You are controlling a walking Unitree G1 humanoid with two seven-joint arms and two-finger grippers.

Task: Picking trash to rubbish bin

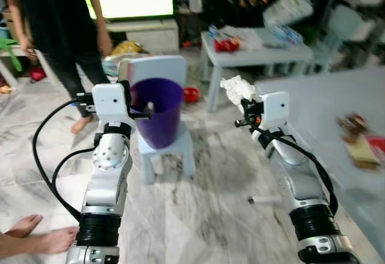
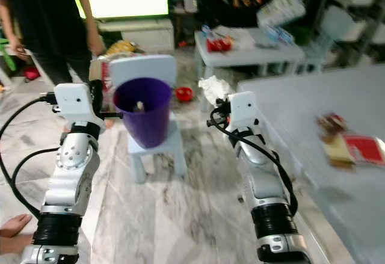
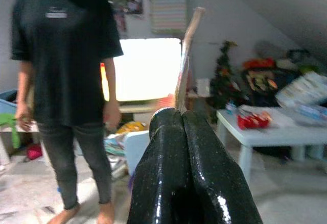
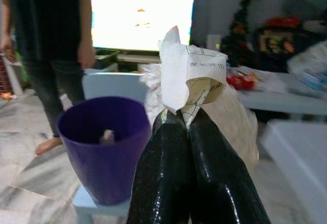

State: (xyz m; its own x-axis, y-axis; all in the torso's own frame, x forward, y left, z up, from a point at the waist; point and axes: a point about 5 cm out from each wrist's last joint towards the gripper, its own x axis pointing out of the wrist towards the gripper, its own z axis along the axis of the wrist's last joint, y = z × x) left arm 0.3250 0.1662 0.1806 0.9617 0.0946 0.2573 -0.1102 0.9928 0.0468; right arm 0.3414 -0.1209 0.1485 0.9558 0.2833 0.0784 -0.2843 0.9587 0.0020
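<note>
Purple plastic is what I see first: the bin [image 1: 156, 111] stands on a small pale chair [image 1: 163, 141] on the marble floor [image 1: 204, 204], between my 2 arms. Something small and pale lies inside it [image 4: 107, 136], too blurred to name.

My right hand [image 4: 185, 116] is closed on a crumpled wad of white paper [image 4: 191, 78] with printed lines on it; the wad sits up at bin-rim height, to the right of the bin and apart from it. My left hand [image 3: 180, 113] is pinched shut on a thin pale stick [image 3: 186, 50] that stands up from the fingertips; in the head views its tip shows to the left of the bin.

A person in a black shirt [image 1: 57, 17] stands behind the bin to the left, cut off at the shoulders, and bare feet [image 1: 42, 234] show at the lower left edge. A white worktop [image 1: 255, 50] behind carries red wrappers. On the grey surface at right, red and yellow wrappers [image 1: 361, 144] are smeared by blur.
</note>
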